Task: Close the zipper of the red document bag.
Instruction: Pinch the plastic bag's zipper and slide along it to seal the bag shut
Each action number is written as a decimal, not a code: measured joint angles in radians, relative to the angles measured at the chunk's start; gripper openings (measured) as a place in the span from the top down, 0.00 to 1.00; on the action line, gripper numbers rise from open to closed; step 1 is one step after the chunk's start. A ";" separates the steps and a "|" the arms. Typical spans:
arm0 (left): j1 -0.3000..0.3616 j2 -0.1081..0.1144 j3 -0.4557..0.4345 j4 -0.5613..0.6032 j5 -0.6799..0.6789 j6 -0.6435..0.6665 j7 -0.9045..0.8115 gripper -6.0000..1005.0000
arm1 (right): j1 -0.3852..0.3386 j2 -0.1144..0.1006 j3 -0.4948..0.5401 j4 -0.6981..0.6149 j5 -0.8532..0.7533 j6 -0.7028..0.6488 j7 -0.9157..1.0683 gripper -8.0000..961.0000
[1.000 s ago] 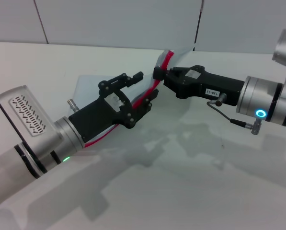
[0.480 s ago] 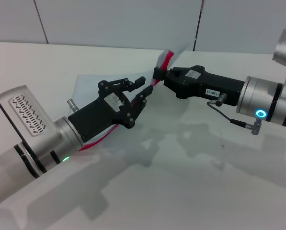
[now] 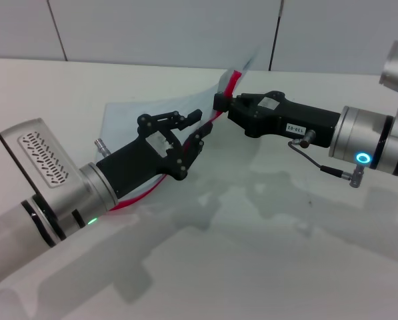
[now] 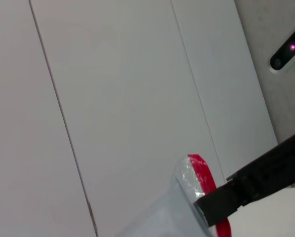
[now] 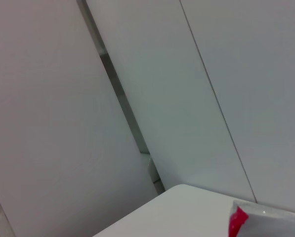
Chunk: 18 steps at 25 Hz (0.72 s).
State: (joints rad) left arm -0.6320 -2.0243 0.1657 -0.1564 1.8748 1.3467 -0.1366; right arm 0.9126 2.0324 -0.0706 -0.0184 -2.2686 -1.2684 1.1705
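The red document bag (image 3: 129, 120) is a pale-blue translucent pouch lying on the white table, with its far corner lifted. Its red zipper (image 3: 231, 83) runs along one long edge, down past my left arm. My right gripper (image 3: 221, 102) is shut on the raised zipper edge near that corner. My left gripper (image 3: 203, 122) sits just below it, fingers narrowly open on either side of the red strip. I cannot make out the slider. The left wrist view shows the zipper end (image 4: 200, 172) and the black right gripper (image 4: 221, 203). The right wrist view shows only the zipper tip (image 5: 237, 220).
The white table (image 3: 265, 240) stretches in front of both arms. A pale panelled wall (image 3: 165, 30) stands close behind the lifted bag corner. A loose cable (image 3: 319, 163) hangs under the right arm.
My left gripper's fingers have narrowed from wide open to a small gap around the red strip. The right gripper has held still, and the bag's raised corner stands slightly higher.
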 joint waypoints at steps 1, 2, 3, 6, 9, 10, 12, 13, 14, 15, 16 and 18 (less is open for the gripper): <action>0.000 0.000 0.000 0.000 0.002 -0.005 0.000 0.78 | 0.000 0.000 0.000 0.000 0.000 0.000 0.000 0.98; -0.001 0.000 0.000 0.000 0.003 -0.009 0.000 0.78 | 0.000 0.000 0.000 0.000 0.000 0.000 0.000 0.98; -0.001 0.000 0.000 0.000 0.004 -0.014 0.000 0.78 | 0.000 0.000 0.000 0.000 0.000 0.000 0.000 0.98; -0.003 0.000 0.000 0.000 0.005 -0.020 0.000 0.79 | 0.000 0.000 0.000 0.000 0.000 0.000 0.000 0.98; -0.003 -0.001 0.000 0.000 0.003 -0.021 0.000 0.79 | 0.000 0.000 0.000 0.001 0.000 -0.001 0.000 0.98; -0.003 -0.001 0.000 0.000 0.002 -0.021 0.000 0.79 | 0.000 0.000 0.000 0.001 0.000 -0.002 0.000 0.98; -0.003 -0.001 0.000 0.000 0.003 -0.021 0.000 0.79 | 0.000 0.000 0.000 0.002 0.000 -0.007 0.000 0.98; -0.003 -0.001 0.000 0.000 0.004 -0.021 0.000 0.80 | 0.000 0.000 0.000 0.002 0.000 -0.009 0.000 0.98; -0.003 -0.002 0.001 0.000 0.005 -0.021 0.000 0.81 | 0.000 0.000 0.000 0.002 0.000 -0.011 0.000 0.98; -0.003 -0.002 0.001 0.000 0.005 -0.021 -0.002 0.81 | 0.000 0.000 0.000 0.002 0.000 -0.012 0.000 0.98; -0.003 -0.002 0.001 0.000 0.005 -0.021 -0.004 0.82 | 0.000 0.000 0.000 0.002 0.000 -0.012 0.000 0.98; -0.003 -0.002 0.001 0.000 0.006 -0.021 -0.008 0.83 | 0.000 0.000 0.000 0.002 0.000 -0.012 0.000 0.98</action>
State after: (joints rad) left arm -0.6352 -2.0262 0.1672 -0.1564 1.8804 1.3255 -0.1442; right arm 0.9126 2.0325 -0.0706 -0.0167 -2.2688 -1.2808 1.1704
